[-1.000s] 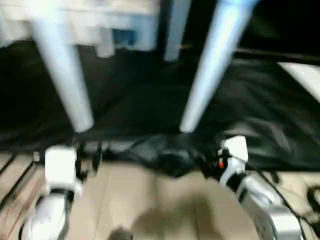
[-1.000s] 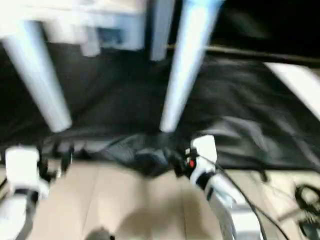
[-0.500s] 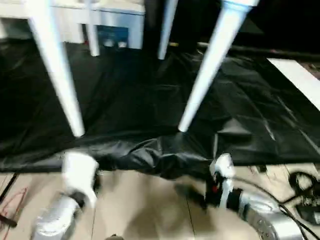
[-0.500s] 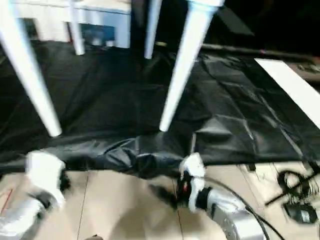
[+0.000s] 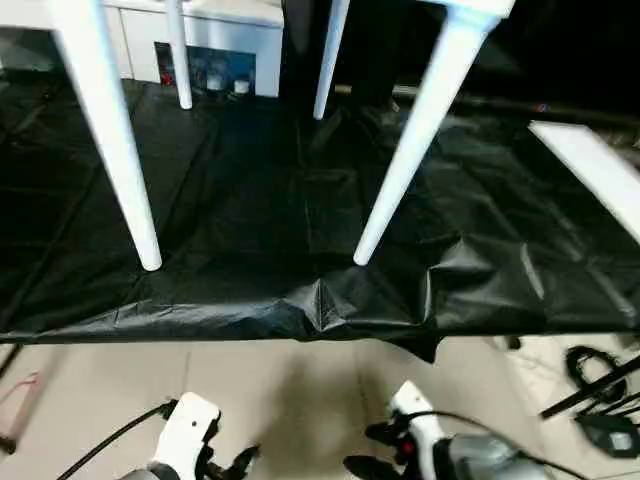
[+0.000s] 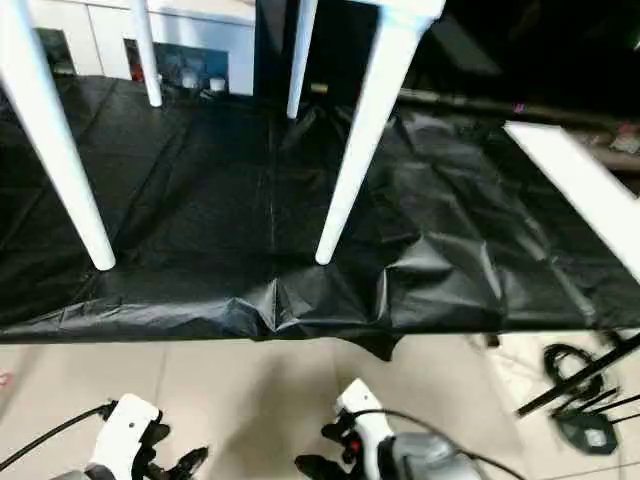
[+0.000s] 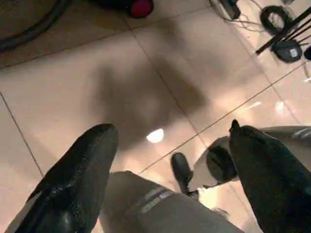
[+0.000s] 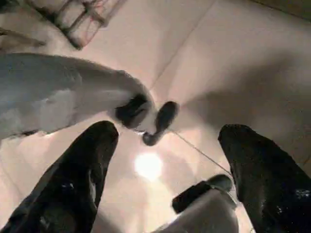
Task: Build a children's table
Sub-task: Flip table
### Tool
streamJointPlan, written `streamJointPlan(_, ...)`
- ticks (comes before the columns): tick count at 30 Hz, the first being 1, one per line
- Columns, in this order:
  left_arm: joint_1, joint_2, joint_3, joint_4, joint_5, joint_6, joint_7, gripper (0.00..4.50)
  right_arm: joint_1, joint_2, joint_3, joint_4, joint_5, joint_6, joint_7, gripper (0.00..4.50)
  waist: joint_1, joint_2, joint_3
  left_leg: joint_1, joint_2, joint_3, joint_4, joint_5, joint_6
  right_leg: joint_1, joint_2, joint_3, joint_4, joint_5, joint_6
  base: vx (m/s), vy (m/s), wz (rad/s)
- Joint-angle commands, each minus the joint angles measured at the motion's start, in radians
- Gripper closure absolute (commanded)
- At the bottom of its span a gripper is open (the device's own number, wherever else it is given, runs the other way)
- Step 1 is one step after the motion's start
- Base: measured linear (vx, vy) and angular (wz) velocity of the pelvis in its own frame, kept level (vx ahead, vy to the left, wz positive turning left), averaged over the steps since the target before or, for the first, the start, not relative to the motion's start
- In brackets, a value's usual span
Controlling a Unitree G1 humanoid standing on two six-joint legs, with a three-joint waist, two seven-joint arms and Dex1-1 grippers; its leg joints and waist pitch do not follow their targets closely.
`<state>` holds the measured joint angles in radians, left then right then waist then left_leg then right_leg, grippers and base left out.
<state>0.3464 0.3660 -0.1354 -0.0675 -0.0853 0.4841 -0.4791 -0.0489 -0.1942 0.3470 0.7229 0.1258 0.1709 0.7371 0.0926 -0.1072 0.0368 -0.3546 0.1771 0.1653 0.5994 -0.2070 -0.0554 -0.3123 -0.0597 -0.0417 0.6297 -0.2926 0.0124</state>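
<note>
The children's table stands upright on a black sheet (image 5: 250,200), its white top reaching just into view at the upper edge (image 5: 482,8). Two near legs (image 5: 110,130) (image 5: 415,140) and two far legs (image 5: 178,55) (image 5: 330,60) rest on the sheet. Both arms hang low over the tiled floor in front of the sheet, away from the table. My left gripper (image 5: 235,462) (image 7: 170,131) is open and holds nothing. My right gripper (image 5: 370,450) (image 8: 169,130) is open too, nothing between its fingers. The two grippers point toward each other.
The sheet's near edge is bunched into folds (image 5: 320,300). A white cabinet (image 5: 230,30) stands at the back and a white board (image 5: 600,170) lies at the right. Cables and a black stand (image 5: 600,390) lie on the tiles at right.
Both arms have dropped from the sheet's near edge down to the picture's bottom, over the tiles. The camera has also shifted. Both grippers stay open.
</note>
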Motion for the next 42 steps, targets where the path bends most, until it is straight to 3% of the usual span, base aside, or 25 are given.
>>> streamJointPlan(1,-0.045,-0.021,-0.029,0.094,0.040,-0.029,0.032,0.39,-0.025,0.015,-0.038,0.162,-0.026,-0.067,-0.114,0.73,-0.006,0.031,-0.016,0.020,0.068,-0.034,-0.106,-0.343,-0.065,-0.022,-0.099,0.048,-0.097,-0.195,-0.198,0.000,0.000,0.00)
streamJointPlan(2,-0.086,-0.046,-0.028,0.175,0.050,-0.056,0.061,0.39,-0.048,0.037,-0.055,0.260,-0.036,-0.098,-0.179,0.73,-0.004,0.033,-0.018,0.020,0.071,-0.035,-0.107,-0.339,-0.074,-0.019,-0.101,0.050,-0.095,-0.172,-0.196,0.000,0.000,0.00)
streamJointPlan(3,-0.106,-0.061,-0.021,0.219,0.048,-0.071,0.076,0.39,-0.054,0.046,-0.062,0.293,-0.039,-0.108,-0.205,0.73,-0.005,0.030,-0.018,0.017,0.071,-0.034,-0.107,-0.332,-0.073,-0.018,-0.101,0.051,-0.094,-0.155,-0.197,0.000,0.000,0.00)
streamJointPlan(4,-0.106,-0.061,-0.021,0.219,0.048,-0.071,0.076,0.39,-0.054,0.046,-0.062,0.293,-0.039,-0.108,-0.205,0.73,-0.005,0.035,-0.022,0.018,0.071,-0.033,-0.105,-0.314,-0.072,-0.015,-0.098,0.050,-0.090,-0.101,-0.198,0.000,0.000,0.00)
streamJointPlan(5,-0.179,-0.105,-0.009,0.365,0.048,-0.120,0.113,0.39,-0.072,0.068,-0.080,0.382,-0.040,-0.106,-0.279,0.73,-0.005,0.032,-0.022,0.016,0.066,-0.029,-0.103,-0.283,-0.062,-0.015,-0.097,0.052,-0.087,-0.059,-0.204,0.000,0.000,0.00)
streamJointPlan(6,-0.216,-0.124,-0.003,0.441,0.043,-0.133,0.121,0.39,-0.080,0.081,-0.089,0.422,-0.040,-0.093,-0.316,0.73,-0.003,0.048,-0.027,0.020,0.066,-0.028,-0.100,-0.280,-0.063,-0.015,-0.096,0.052,-0.082,-0.040,-0.208,0.000,0.000,0.00)
streamJointPlan(7,-0.239,-0.132,-0.003,0.488,0.043,-0.134,0.115,0.39,-0.085,0.089,-0.095,0.446,-0.042,-0.089,-0.340,0.73,-0.004,0.048,-0.029,0.017,0.068,-0.030,-0.100,-0.262,-0.059,-0.009,-0.100,0.053,-0.080,-0.010,-0.212,0.000,0.000,0.00)
streamJointPlan(8,-0.250,-0.136,-0.004,0.510,0.042,-0.135,0.113,0.39,-0.087,0.093,-0.098,0.458,-0.042,-0.087,-0.351,0.73,-0.006,0.040,-0.031,0.014,0.069,-0.028,-0.098,-0.227,-0.051,-0.006,-0.099,0.052,-0.076,0.039,-0.218,0.000,0.000,0.00)
streamJointPlan(9,-0.280,-0.144,-0.004,0.577,0.050,-0.131,0.124,0.39,-0.090,0.104,-0.106,0.486,-0.045,-0.082,-0.387,0.73,-0.005,0.039,-0.033,0.011,0.071,-0.028,-0.097,-0.208,-0.042,-0.001,-0.100,0.051,-0.071,0.073,-0.222,0.000,0.000,0.00)
streamJointPlan(10,-0.280,-0.144,-0.004,0.577,0.050,-0.131,0.124,0.39,-0.090,0.104,-0.106,0.486,-0.045,-0.082,-0.387,0.73,-0.010,0.038,-0.037,0.004,0.067,-0.028,-0.092,-0.146,-0.026,0.007,-0.098,0.049,-0.065,0.145,-0.224,0.000,0.000,0.00)
streamJointPlan(11,-0.329,-0.169,0.037,0.702,0.030,-0.108,0.150,0.39,-0.093,0.121,-0.133,0.530,-0.036,-0.085,-0.453,0.73,-0.008,0.049,-0.041,0.006,0.064,-0.025,-0.085,-0.108,-0.010,0.005,-0.098,0.048,-0.062,0.205,-0.228,0.000,0.000,0.00)
streamJointPlan(12,-0.350,-0.177,0.054,0.762,0.025,-0.120,0.158,0.39,-0.098,0.129,-0.152,0.556,-0.032,-0.098,-0.486,0.73,-0.011,0.047,-0.038,0.007,0.064,-0.023,-0.085,-0.106,-0.002,0.002,-0.097,0.049,-0.062,0.212,-0.233,0.000,0.000,0.00)
streamJointPlan(13,-0.354,-0.179,0.056,0.774,0.025,-0.122,0.158,0.39,-0.099,0.130,-0.156,0.561,-0.031,-0.101,-0.493,0.73,-0.011,0.049,-0.038,0.007,0.065,-0.023,-0.085,-0.121,0.004,0.004,-0.100,0.050,-0.064,0.196,-0.237,0.000,0.000,0.00)
streamJointPlan(14,-0.383,-0.187,0.068,0.865,0.022,-0.139,0.150,0.39,-0.107,0.140,-0.193,0.599,-0.023,-0.128,-0.545,0.73,-0.012,0.062,-0.038,0.012,0.068,-0.024,-0.089,-0.159,-0.004,0.001,-0.100,0.049,-0.069,0.147,-0.240,0.000,0.000,0.00)
streamJointPlan(15,-0.388,-0.189,0.067,0.883,0.024,-0.144,0.147,0.39,-0.109,0.142,-0.202,0.608,-0.021,-0.135,-0.556,0.73,-0.013,0.055,-0.037,0.012,0.070,-0.024,-0.089,-0.173,-0.003,-0.001,-0.102,0.050,-0.070,0.128,-0.242,0.000,0.000,0.00)
streamJointPlan(16,-0.391,-0.190,0.061,0.906,0.030,-0.162,0.145,0.39,-0.112,0.144,-0.223,0.615,-0.012,-0.137,-0.563,0.73,-0.011,0.061,-0.036,0.013,0.071,-0.025,-0.091,-0.186,-0.004,-0.001,-0.104,0.050,-0.071,0.108,-0.245,0.000,0.000,0.00)
streamJointPlan(19,-0.393,-0.204,0.078,0.949,0.021,-0.198,0.166,0.39,-0.118,0.143,-0.252,0.625,-0.003,-0.140,-0.572,0.73,-0.007,0.061,-0.034,0.012,0.079,-0.024,-0.094,-0.209,0.009,0.000,-0.107,0.052,-0.075,0.073,-0.253,0.000,0.000,0.00)
streamJointPlan(20,-0.394,-0.211,0.092,0.959,0.011,-0.203,0.178,0.39,-0.119,0.141,-0.252,0.626,-0.006,-0.142,-0.573,0.73,-0.006,0.064,-0.032,0.012,0.079,-0.022,-0.093,-0.208,0.014,-0.002,-0.107,0.052,-0.076,0.073,-0.258,0.000,0.000,0.00)
streamJointPlan(21,-0.402,-0.215,0.105,0.989,0.008,-0.207,0.204,0.39,-0.121,0.139,-0.252,0.631,-0.018,-0.145,-0.574,0.73,-0.007,0.060,-0.030,0.011,0.079,-0.022,-0.095,-0.210,0.016,-0.002,-0.107,0.052,-0.078,0.066,-0.257,0.000,0.000,0.00)
streamJointPlan(24,-0.423,-0.223,0.125,1.052,0.008,-0.236,0.205,0.39,-0.121,0.145,-0.249,0.632,-0.038,-0.128,-0.585,0.73,-0.006,0.058,-0.029,0.011,0.078,-0.022,-0.097,-0.217,0.020,-0.004,-0.106,0.051,-0.081,0.033,-0.250,0.000,0.000,0.00)
streamJointPlan(42,-0.423,-0.223,0.125,1.052,0.008,-0.236,0.205,0.39,-0.121,0.145,-0.249,0.632,-0.038,-0.128,-0.585,0.73,-0.006,0.059,-0.026,0.011,0.082,-0.023,-0.103,-0.239,0.015,-0.008,-0.111,0.055,-0.087,-0.014,-0.242,0.000,0.000,0.00)
